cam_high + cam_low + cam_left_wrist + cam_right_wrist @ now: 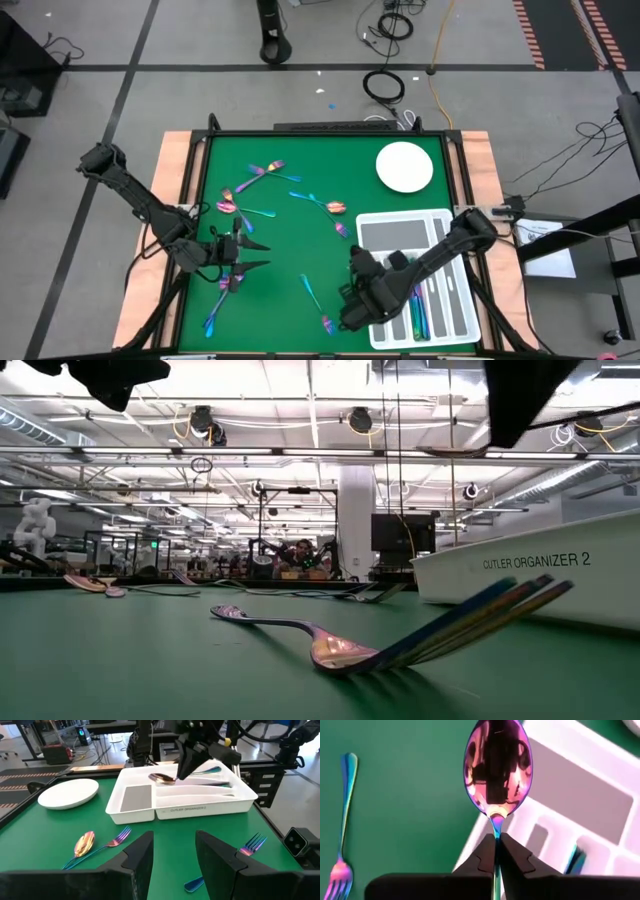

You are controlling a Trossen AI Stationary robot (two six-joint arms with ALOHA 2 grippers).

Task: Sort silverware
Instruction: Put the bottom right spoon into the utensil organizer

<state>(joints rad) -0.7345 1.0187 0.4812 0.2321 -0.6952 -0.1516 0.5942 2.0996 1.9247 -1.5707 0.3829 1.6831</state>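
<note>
My right gripper (356,262) is shut on an iridescent pink-purple spoon (497,765) above the left edge of the white tray (400,215). The left wrist view also shows this gripper (186,767) and the spoon's bowl (162,778) above the tray. My left gripper (258,255) is open and empty well above the green table, left of centre. Several more pieces of silverware (265,172) lie flat on the table. Among them are a fork (342,820) and a spoon and fork (85,842). A few pieces lie in the tray's slots (420,300). My right gripper pinches the spoon's handle just behind the neck (496,827) between its two fingers. The handle runs back along the fingers. The bowl (497,765) sticks out ahead of the fingertips. The spoon is lifted clear, over the tray's edge.
A round white plate (404,166) sits at the table's far right. The tray (200,810), labelled as a cutlery organizer, fills the near right corner. In the low view a fork (400,645) lies close in front. A raised black frame edges the table.
</note>
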